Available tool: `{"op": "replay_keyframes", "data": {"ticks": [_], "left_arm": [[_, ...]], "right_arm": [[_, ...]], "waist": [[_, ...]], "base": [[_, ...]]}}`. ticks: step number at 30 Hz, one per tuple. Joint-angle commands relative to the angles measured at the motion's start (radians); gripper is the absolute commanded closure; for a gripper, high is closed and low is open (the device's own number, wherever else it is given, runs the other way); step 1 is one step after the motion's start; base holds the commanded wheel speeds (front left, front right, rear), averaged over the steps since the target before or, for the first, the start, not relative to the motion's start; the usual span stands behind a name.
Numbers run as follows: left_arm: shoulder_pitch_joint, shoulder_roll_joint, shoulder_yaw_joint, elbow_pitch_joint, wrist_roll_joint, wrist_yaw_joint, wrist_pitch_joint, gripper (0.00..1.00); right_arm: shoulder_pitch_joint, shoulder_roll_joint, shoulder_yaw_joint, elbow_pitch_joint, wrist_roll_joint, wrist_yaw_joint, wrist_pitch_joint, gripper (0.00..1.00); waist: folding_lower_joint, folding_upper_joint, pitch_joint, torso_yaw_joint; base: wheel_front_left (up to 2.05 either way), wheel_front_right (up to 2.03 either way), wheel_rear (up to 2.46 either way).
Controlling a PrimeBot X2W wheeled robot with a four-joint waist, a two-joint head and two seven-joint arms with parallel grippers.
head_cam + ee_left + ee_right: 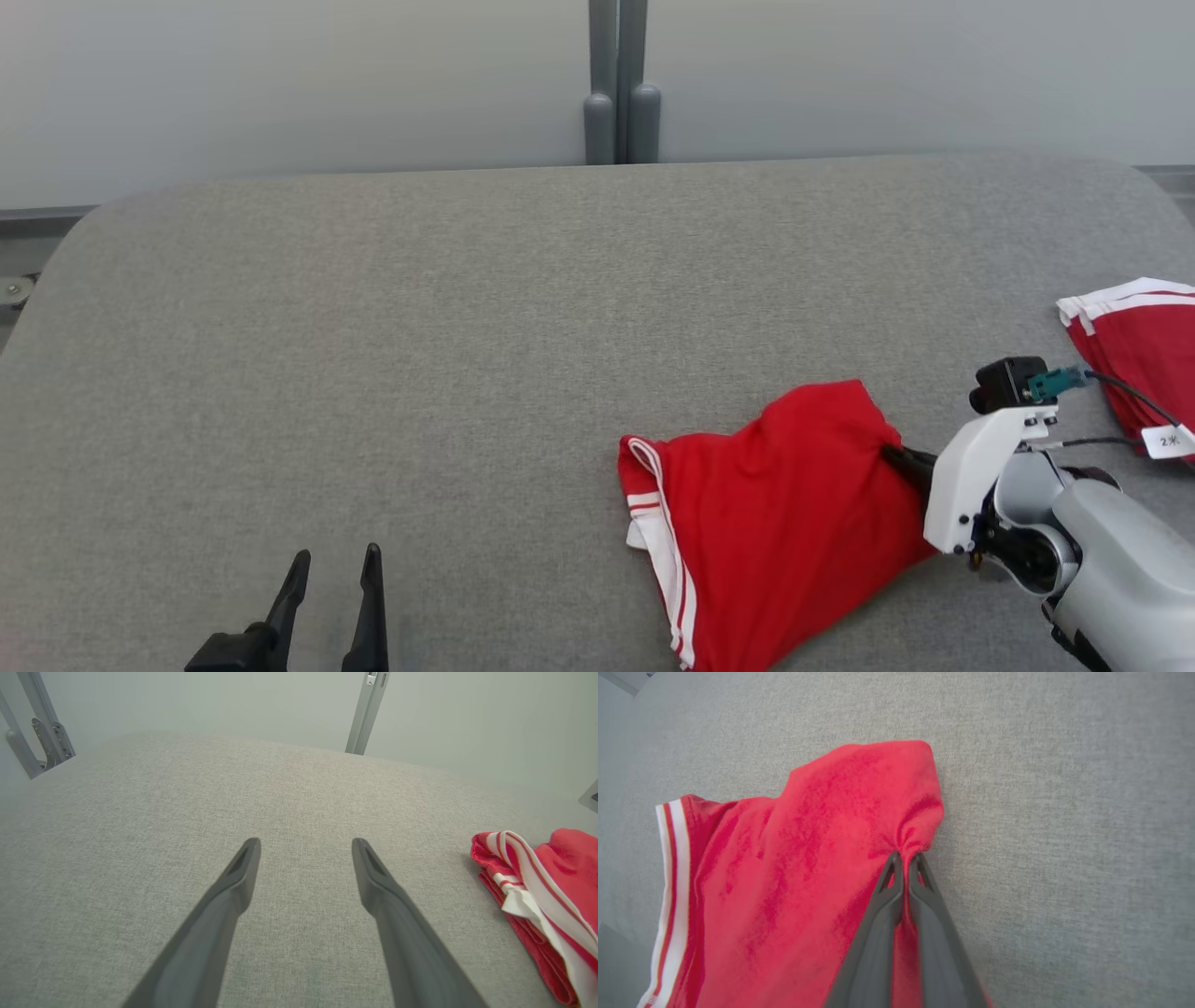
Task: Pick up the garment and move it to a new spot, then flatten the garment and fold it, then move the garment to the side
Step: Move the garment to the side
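Where the head view looks down, the red garment (775, 523) lies folded in layers, a little rumpled, on the grey padded worktop (467, 327), right of centre and toward the near edge, its white-striped hem pointing left. The right tool (898, 455) reaches in from the right, dark tips buried in the cloth's right-hand fold. The left tool (336, 569) sits at the near left, well apart from the garment. A second red piece (1134, 345), folded, lies at the far right edge with a white tag (1169, 441) beside it.

Left wrist view: the left tool's jaws stand wide apart with nothing between them and bare fabric ahead. The striped hem shows at the right margin.

Right wrist view: the right tool's jaws are pinched together on a small gathered pucker of red cloth near the garment's upper corner. The worktop is bare to the right.

Risk, my reading: the pinch takes only a small bunch, perhaps a single layer. On lifting it may slip free, or the cloth may hang twisted and land bunched. A carry to the right could disturb the folded piece.

Room: a wide open surface lies to the left and back. The near and right edges are close to the garment.
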Motion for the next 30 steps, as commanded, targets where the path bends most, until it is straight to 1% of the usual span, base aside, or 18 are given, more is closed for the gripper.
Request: {"op": "replay_keyframes", "data": {"ticks": [1,3,4,6,9,11,14,19,27,30], "left_arm": [[0.006,0.002,0.003,-0.006,-0.006,-0.003,-0.002,0.0],[0.007,0.002,0.0,-0.007,-0.013,-0.003,-0.003,0.0],[0.001,0.002,-0.004,-0.008,-0.024,-0.003,-0.003,0.0],[-0.008,0.002,-0.014,-0.011,-0.035,-0.003,-0.003,0.0],[-0.035,0.002,-0.045,-0.012,-0.044,-0.003,-0.002,0.0],[-0.048,0.002,-0.069,-0.014,-0.05,-0.003,-0.002,0.0],[-0.067,0.003,-0.091,-0.015,-0.054,-0.003,-0.002,0.0],[-0.086,0.003,-0.104,-0.017,-0.052,-0.003,-0.002,0.0],[-0.093,0.003,-0.089,-0.011,-0.017,-0.003,-0.002,0.0],[-0.096,0.003,-0.079,-0.013,-0.013,-0.003,-0.002,0.0]], "right_arm": [[-0.027,-0.018,0.017,-0.013,0.009,0.0,-0.006,1.0],[-0.063,-0.038,0.048,-0.029,0.011,0.0,-0.005,1.0],[-0.105,-0.057,0.069,-0.029,0.009,0.0,-0.009,1.0],[-0.149,-0.073,0.079,-0.02,0.005,0.0,-0.012,1.0],[-0.216,-0.098,0.077,0.004,-0.004,0.0,-0.029,1.0],[-0.255,-0.107,0.069,0.017,-0.002,0.0,-0.042,1.0],[-0.311,-0.125,0.057,0.035,-0.009,0.0,-0.063,1.0],[-0.385,-0.151,0.03,0.08,-0.023,0.0,-0.102,1.0],[-0.517,-0.118,-0.023,0.198,-0.046,0.0,-0.154,1.0],[-0.551,-0.124,-0.034,0.237,-0.055,0.0,-0.152,1.0]], "waist": [[0.0,0.0,-0.003,-0.05],[0.0,0.0,-0.002,-0.093],[0.0,0.0,0.0,-0.137],[0.0,0.0,0.01,-0.181],[0.0,0.0,0.03,-0.23],[0.0,0.0,0.043,-0.248],[0.0,0.0,0.06,-0.255],[0.0,0.0,0.084,-0.235],[0.0,0.0,0.126,-0.199],[0.0,0.0,0.139,-0.193]], "base": [[0.0,0.0,0.0],[0.0,0.0,0.0],[0.0,0.0,0.0],[0.0,0.0,0.0],[0.0,0.0,0.0],[0.0,0.0,0.0],[0.0,0.0,0.0],[0.0,0.0,0.0],[0.0,0.0,0.0],[0.0,0.0,0.0]]}}
